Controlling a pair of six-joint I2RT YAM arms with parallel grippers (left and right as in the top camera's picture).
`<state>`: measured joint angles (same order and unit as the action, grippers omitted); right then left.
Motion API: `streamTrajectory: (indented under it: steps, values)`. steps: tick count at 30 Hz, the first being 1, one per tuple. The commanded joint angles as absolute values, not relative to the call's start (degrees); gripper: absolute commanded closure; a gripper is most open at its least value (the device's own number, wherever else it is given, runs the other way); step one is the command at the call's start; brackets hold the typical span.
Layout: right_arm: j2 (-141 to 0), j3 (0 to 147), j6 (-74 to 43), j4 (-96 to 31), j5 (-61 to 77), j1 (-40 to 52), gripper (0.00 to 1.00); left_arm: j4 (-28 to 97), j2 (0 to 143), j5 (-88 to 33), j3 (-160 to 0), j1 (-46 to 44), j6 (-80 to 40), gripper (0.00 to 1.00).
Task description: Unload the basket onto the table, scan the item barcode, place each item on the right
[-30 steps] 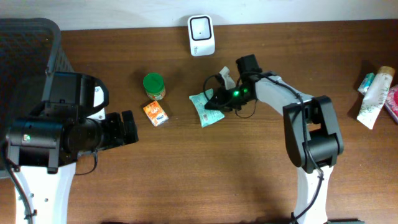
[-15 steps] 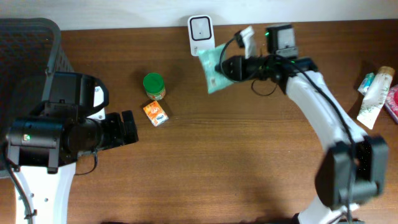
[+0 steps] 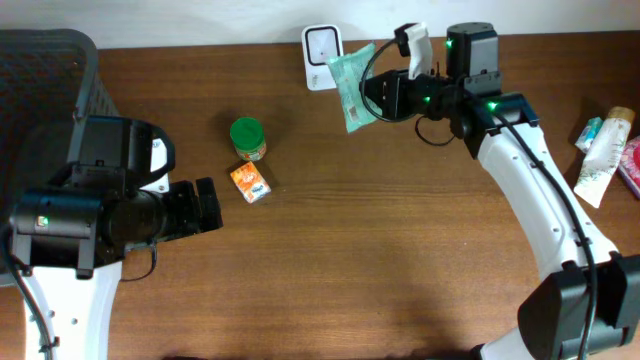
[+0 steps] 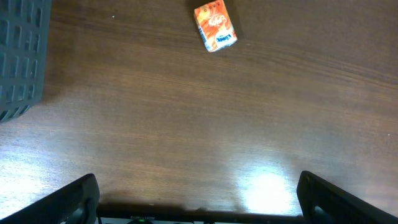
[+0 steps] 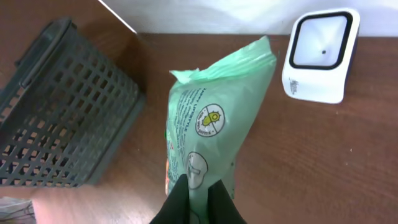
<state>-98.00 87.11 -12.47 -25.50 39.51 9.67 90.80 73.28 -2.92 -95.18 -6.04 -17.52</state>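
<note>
Right pincer pinches one green pouch near one white scanner.

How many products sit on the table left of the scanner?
2: a green-lidded jar and, right beside it on the robot's side, an orange carton. The left arm may hide more.

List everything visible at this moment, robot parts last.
pouch: one, green, held beside the scanner
barcode scanner: one, white, table's back edge
jar: one, green lid, left of centre
carton: one, orange, next to the jar
basket: one, dark grey, far left corner
tubes: two, white and green, right edge
red item: one, cut off at right edge
table: one, brown wood
left fingers: black, open, empty
right fingers: black, shut on the pouch
</note>
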Motion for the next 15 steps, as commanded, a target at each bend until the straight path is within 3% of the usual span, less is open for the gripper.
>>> streamTrajectory:
  steps: [1,12,15]
  values:
    - [-97.82,87.66,-13.15,-25.06,43.59,9.37,0.96,90.74,72.73,-2.50,-95.37,-5.96,-17.04,0.01]
    - [-97.86,87.66,-16.95,-23.59,46.70,9.37,0.96,90.74,72.73,-2.52,-95.37,-5.96,-17.04,0.01]
    - [-98.26,87.66,-16.73,-31.66,33.34,9.61,0.68,90.74,72.73,-2.52,-95.37,-5.96,-17.04,0.01]
